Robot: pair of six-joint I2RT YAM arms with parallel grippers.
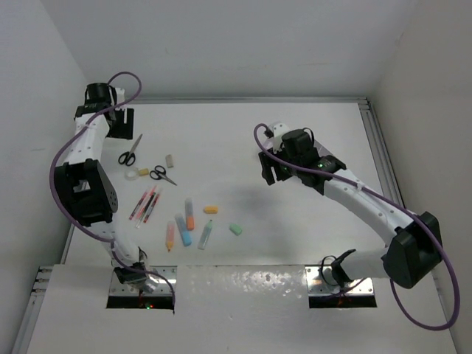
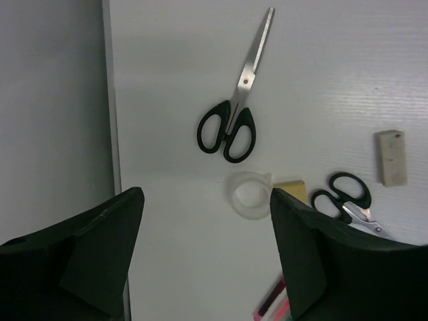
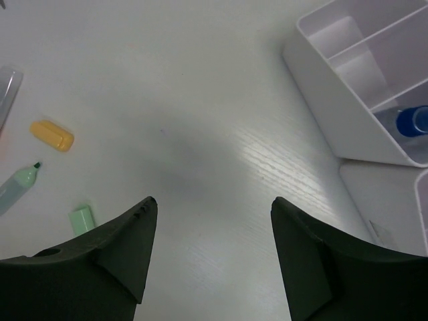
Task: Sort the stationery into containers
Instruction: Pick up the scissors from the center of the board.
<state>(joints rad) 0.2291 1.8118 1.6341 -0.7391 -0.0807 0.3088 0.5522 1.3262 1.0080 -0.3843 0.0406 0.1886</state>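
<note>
- A white desk (image 1: pixel 295 243) with faint wood grain fills the middle of the top view.
- Plain white walls close it in: a back wall (image 1: pixel 221 44) along the top, a left wall (image 1: pixel 29 110) and a right wall (image 1: pixel 435 74).
- A metal rail (image 1: pixel 377 147) runs along the desk's right edge.
- The light is soft and even, with a glare patch at lower centre.

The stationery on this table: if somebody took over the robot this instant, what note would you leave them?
Left gripper: open, empty, above the large scissors.
Right gripper: open, empty, above bare table beside the organizer.
Done: a blue-capped bottle sits in one organizer compartment.
Left to do: large scissors, small scissors, grey eraser, orange eraser, green eraser, pink pens and markers all lie loose on the table.
</note>
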